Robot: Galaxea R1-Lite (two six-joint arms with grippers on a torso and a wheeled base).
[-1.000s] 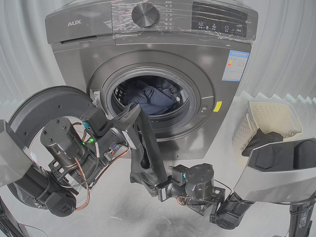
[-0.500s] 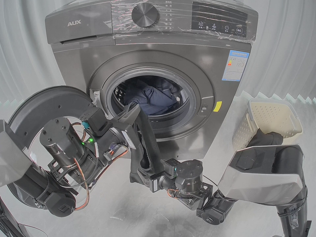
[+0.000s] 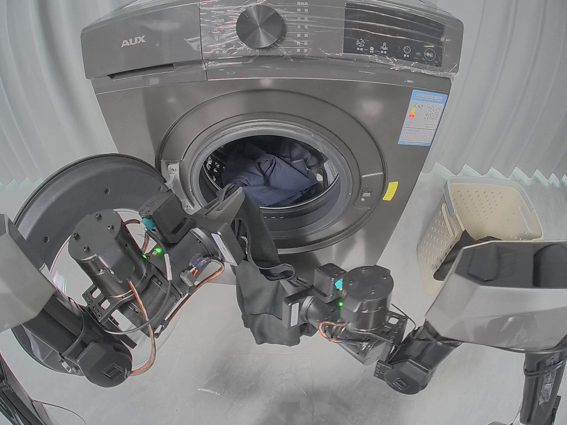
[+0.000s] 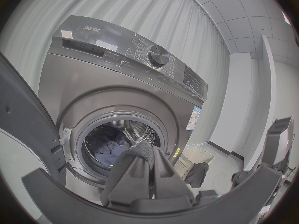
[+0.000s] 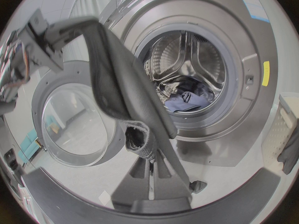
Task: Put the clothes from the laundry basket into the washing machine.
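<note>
Right pincer (image 5: 151,164) lifted, shifted right — clamped on dark garment (image 3: 260,308) | left pincer (image 4: 149,162) clamped on its upper end

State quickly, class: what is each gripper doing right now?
Left gripper: closed, holding the dark garment.
Right gripper: closed, holding the same garment.

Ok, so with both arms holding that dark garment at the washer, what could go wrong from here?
1. Most of the dark garment hangs below the drum opening; its tail may drape over the rim or fall to the floor.
2. The left end effector and right end effector both clamp it, so pulling apart could tear it loose.
3. Its dangling loop might snag.
</note>
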